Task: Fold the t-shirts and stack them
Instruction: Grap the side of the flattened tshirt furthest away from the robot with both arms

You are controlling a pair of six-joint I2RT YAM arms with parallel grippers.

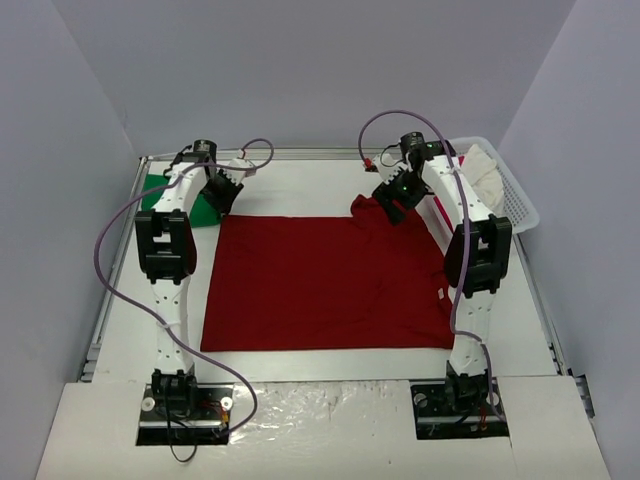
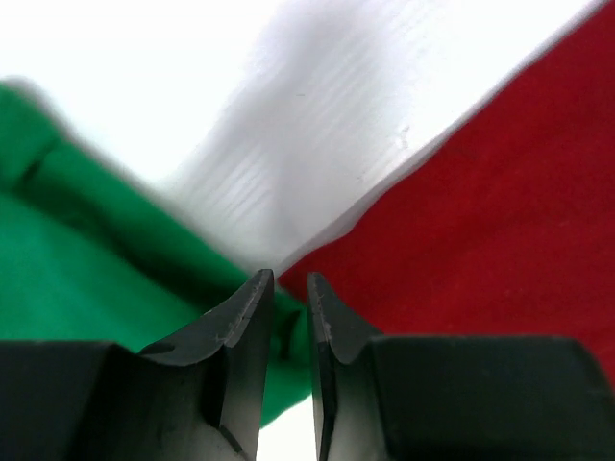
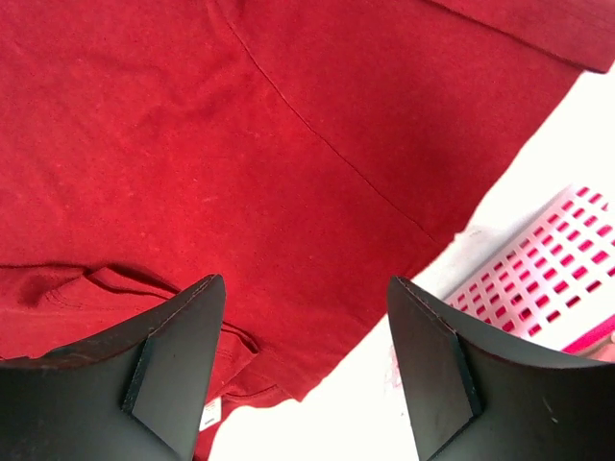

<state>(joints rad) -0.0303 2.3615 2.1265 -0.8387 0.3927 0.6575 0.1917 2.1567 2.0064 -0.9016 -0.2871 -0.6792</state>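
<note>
Looking down, the dark red t-shirt (image 1: 330, 285) lies flat and central, with the green t-shirt (image 1: 152, 190) folded beside its far-left corner. Left wrist: the left gripper (image 2: 290, 279) is nearly closed, perhaps empty; I cannot tell. Right wrist: the right gripper (image 3: 306, 280) gapes above red cloth; better to pinch both far corners evenly.

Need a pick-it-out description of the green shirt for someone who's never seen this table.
Start at the big red shirt spread flat in the middle and go to its far left corner. Just past it, by the left pincer, lies the green shirt. It is the only green thing, and shows far less cloth than the red one.
</note>
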